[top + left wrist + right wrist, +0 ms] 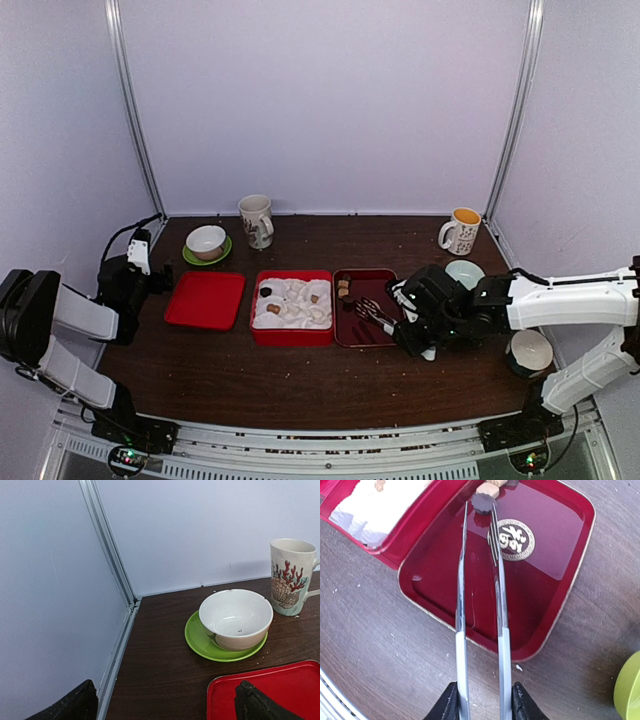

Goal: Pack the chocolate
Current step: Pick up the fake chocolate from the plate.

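**First voice:** Is there any writing to read here?

**Second voice:** One mark comes close. A round gold emblem [513, 540] is printed on the floor of the dark red tray [550, 595], towards its far end. Its strokes look like stylised characters, but they cannot be read.

**First voice:** And the mugs?

**Second voice:** The yellow-lined mug [461, 232], behind the tray and to its right, carries small dark marks, too small to tell. The tall mug [290, 577], behind and well left of the tray, shows only a red coral and shell drawing.

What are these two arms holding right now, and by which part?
The right gripper holds the metal tongs by their handle end, its jaws pressing on both blades. The left gripper holds nothing; its jaws stand open.
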Action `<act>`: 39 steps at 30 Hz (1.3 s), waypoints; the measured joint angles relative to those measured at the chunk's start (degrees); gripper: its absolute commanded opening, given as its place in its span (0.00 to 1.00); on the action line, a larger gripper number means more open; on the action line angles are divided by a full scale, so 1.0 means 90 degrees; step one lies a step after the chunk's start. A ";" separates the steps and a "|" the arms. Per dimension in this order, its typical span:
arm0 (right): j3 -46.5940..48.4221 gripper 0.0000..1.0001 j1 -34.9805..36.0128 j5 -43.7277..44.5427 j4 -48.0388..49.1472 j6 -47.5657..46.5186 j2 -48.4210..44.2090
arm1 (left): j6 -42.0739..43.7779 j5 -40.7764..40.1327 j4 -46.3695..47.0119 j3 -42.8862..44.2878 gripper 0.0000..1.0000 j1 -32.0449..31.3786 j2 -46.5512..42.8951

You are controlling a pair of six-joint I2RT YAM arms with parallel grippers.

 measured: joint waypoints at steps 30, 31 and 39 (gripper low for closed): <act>0.0192 0.31 -0.0245 -0.0245 0.0291 0.0177 0.0279 | 0.0000 0.0000 -0.0002 0.0000 0.98 0.0000 0.0000; 0.0192 0.31 -0.0245 -0.0250 0.0291 0.0177 0.0279 | 0.0000 0.0000 -0.0002 0.0000 0.98 0.0000 0.0000; 0.0192 0.31 -0.0250 -0.0304 0.0284 0.0172 0.0279 | 0.0000 0.0000 -0.0002 0.0000 0.98 0.0000 0.0000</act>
